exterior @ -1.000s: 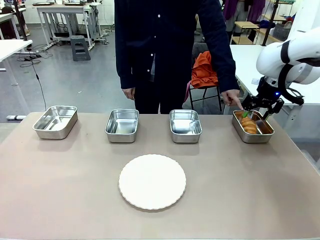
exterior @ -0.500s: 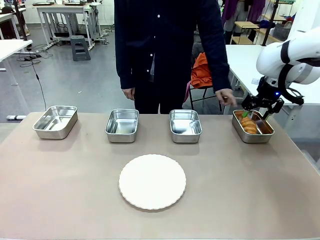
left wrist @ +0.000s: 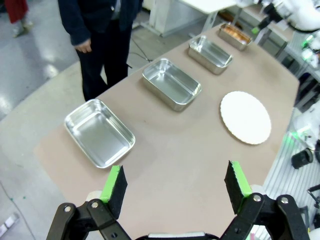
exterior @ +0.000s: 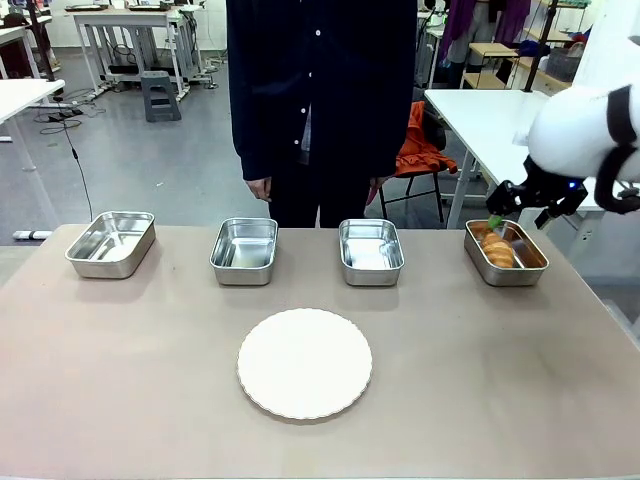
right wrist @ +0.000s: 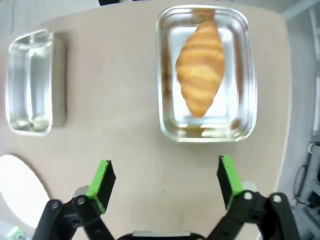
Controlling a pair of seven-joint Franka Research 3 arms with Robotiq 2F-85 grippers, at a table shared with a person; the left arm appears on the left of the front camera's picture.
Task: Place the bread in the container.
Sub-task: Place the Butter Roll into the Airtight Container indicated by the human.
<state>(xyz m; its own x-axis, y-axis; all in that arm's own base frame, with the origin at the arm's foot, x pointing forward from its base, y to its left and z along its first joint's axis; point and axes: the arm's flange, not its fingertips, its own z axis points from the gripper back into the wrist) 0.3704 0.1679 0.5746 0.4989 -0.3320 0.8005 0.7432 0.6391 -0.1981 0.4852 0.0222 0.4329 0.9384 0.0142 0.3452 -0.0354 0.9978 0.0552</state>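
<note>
Bread [right wrist: 201,74] lengthwise in container [right wrist: 165,75], untouched.

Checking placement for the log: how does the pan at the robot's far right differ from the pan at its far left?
Contents: the far-right pan holds the croissant, lying flat along its length; the far-left pan holds nothing.
Neighbours: the right gripper hangs open just above the far-right pan, touching nothing; no gripper is near the far-left pan in the front view.
Shared: both are shiny rectangular steel pans with rounded corners, apparently the same size, in one row along the far edge of the table.
</note>
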